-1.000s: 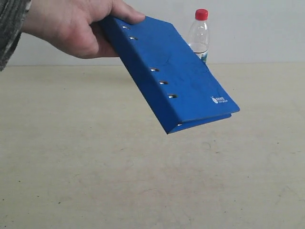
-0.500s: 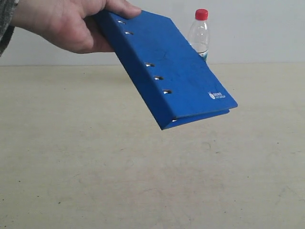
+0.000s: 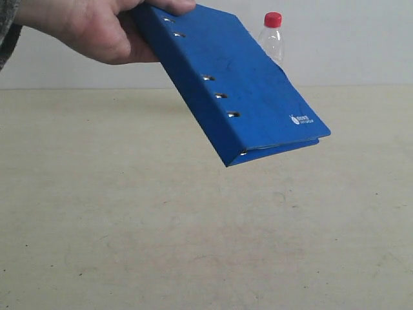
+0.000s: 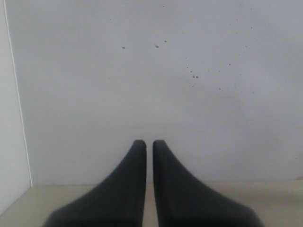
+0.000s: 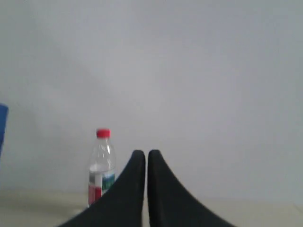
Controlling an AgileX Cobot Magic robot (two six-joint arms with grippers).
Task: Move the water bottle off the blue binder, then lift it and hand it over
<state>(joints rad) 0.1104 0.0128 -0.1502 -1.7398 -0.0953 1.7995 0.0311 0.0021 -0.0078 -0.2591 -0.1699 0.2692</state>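
A person's hand (image 3: 90,29) holds the blue binder (image 3: 239,97) tilted in the air over the table, spine side toward the camera. The water bottle (image 3: 271,37), clear with a red cap, stands upright behind it, its lower half hidden by the binder. In the right wrist view the water bottle (image 5: 100,165) stands on the table ahead of my right gripper (image 5: 146,154), whose fingers are together and hold nothing. A sliver of the blue binder (image 5: 2,125) shows at that view's edge. My left gripper (image 4: 146,143) is shut too, facing a bare wall. Neither gripper appears in the exterior view.
A beige table (image 3: 193,245) fills the lower part of the exterior view, with a pale wall (image 3: 361,39) behind it. A wall corner (image 4: 16,104) runs down one side of the left wrist view.
The hand has shifted the binder slightly right and up, so it now covers more of the bottle. The grippers show no earlier frames.
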